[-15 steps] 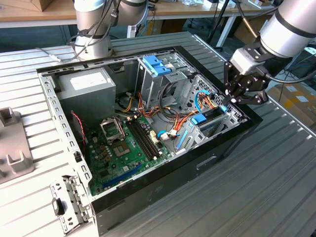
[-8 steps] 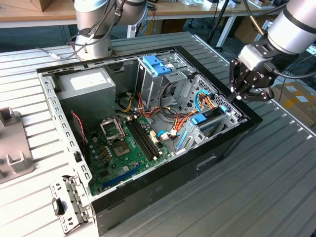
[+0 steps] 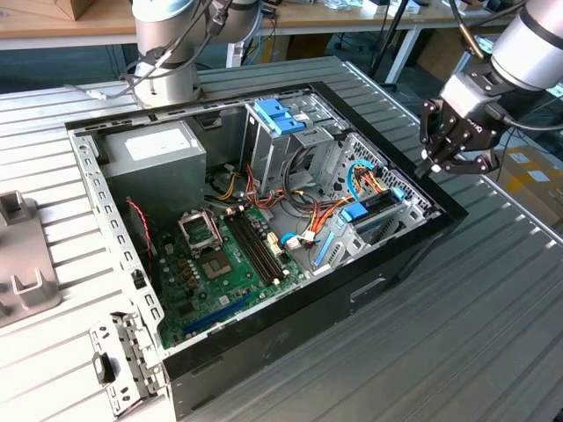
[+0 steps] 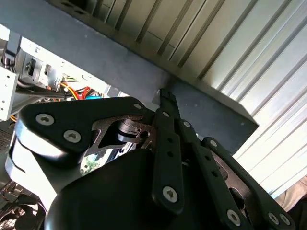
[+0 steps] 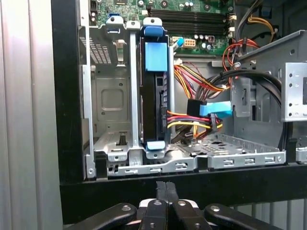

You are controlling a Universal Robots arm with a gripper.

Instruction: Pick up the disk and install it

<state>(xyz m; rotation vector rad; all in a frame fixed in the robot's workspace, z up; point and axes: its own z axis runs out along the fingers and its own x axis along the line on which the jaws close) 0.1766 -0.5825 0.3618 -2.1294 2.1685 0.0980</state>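
Disk sits upright on edge in the drive cage, blue rail tabs showing at both ends of it, well apart from the end effector. In the first wrist view it lies straight ahead of the fingertips, past the black case wall. End effector holds nothing; fingers pressed together, tips touching. In the exterior view the end effector hangs outside the case, just beside its corner and above the worktop. Beyond the disk from the end effector: red/yellow cables, a blue connector, then the motherboard. Second wrist view shows the finger linkage close to the case edge, ribbed worktop behind it.
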